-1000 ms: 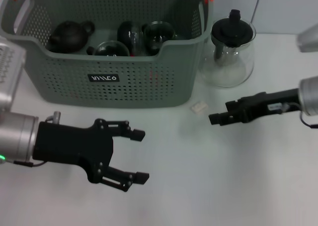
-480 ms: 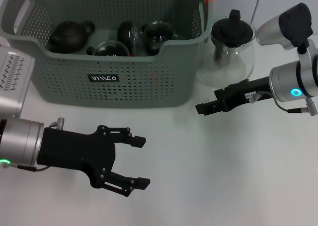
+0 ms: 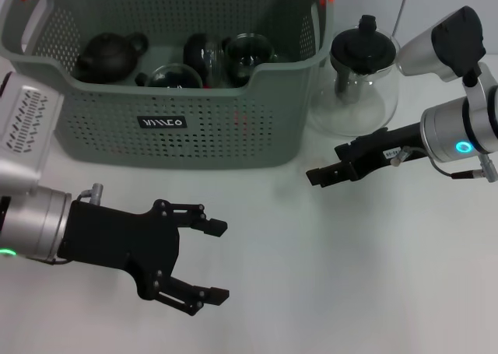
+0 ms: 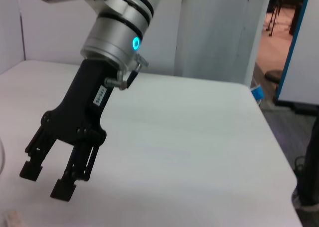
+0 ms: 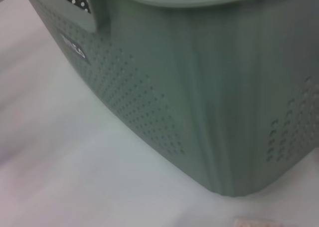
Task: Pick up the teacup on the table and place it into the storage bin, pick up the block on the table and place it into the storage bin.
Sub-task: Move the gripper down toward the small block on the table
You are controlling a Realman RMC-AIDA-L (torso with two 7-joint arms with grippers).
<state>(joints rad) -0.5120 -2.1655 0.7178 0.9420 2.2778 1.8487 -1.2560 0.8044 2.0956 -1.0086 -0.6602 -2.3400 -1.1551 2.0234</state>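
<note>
1. The table (image 3: 373,276) is carrying everything. No teacup is showing on its bare surface, so the block step looks like the one in hand.
2. The storage bin (image 3: 202,128) is sitting at the far side of the table. A dark teapot (image 3: 109,54) and some glass cups (image 3: 247,54) are lying inside, and the teacup is probably among them. The lift should be clearing the bin's near right corner before any release.
3. The left gripper (image 3: 216,261) is hanging over the near left of the table, well apart from the bin. Its jaws are spread wide and it is gripping nothing. It is best left parked there, out of the other arm's path.
4. The glass teapot (image 3: 358,97) is standing just beside the bin's right wall. The right arm is reaching in close in front of it, so any swing toward the bin should be going up first rather than sideways.
5. The right gripper (image 3: 317,175) is hovering low over the table, near the bin's right front corner. The left wrist view is showing the gripper (image 4: 45,181) with its jaws parted and nothing between them.
6. The block (image 4: 12,218) is appearing only as a small pale scrap on the table, just beside those fingertips. The head view is not showing it, as the gripper is likely covering it. Being so small and flat, it is calling for a straight descent, fingertips almost brushing the table and straddling it, then a slow close.
</note>
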